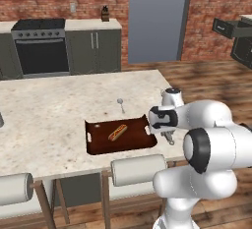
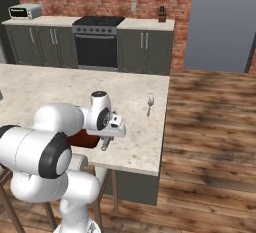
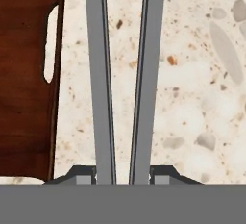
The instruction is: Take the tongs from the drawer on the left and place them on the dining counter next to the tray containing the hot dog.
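Gripping tongs (image 3: 124, 88) between hand (image 3: 124, 176) fingertips, over dining counter (image 3: 192, 98), beside tray (image 3: 24, 74)

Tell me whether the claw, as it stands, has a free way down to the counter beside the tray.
Probably yes: the claw, shut on the tongs, hangs over bare dining counter beside the tray; nothing lies beneath.

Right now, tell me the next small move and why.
Probably lower a little and open the jaws. In the hand view the tongs are clamped between the fingertips, hanging over bare dining counter right beside the tray, clear of its rim. How far above the stone they hang is hard to tell.
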Controlling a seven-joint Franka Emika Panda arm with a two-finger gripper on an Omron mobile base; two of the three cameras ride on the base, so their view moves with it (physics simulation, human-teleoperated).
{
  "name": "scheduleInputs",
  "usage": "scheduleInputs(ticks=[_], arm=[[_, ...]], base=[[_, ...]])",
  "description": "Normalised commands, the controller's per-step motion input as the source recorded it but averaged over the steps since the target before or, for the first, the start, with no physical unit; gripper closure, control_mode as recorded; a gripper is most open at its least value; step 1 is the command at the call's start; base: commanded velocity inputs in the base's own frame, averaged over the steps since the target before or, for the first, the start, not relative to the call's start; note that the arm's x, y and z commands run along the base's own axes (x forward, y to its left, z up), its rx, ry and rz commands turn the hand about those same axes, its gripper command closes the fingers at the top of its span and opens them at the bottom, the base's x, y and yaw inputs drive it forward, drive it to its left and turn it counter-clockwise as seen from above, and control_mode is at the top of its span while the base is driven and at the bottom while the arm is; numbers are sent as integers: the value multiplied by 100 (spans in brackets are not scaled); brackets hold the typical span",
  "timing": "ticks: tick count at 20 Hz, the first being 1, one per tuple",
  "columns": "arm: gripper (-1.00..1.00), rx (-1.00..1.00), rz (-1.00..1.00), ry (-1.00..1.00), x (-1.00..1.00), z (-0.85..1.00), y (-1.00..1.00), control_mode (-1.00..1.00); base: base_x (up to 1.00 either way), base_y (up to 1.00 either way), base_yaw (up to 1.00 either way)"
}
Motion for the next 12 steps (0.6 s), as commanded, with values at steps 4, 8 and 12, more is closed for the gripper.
scheduleInputs(ticks=[4,8,12], arm=[[100,0,0,0,0,-8,0,-100],[100,0,0,0,0,-5,0,-100],[100,0,0,1,0,-3,0,-100]], base=[[0,0,0],[0,0,0],[0,0,0]])
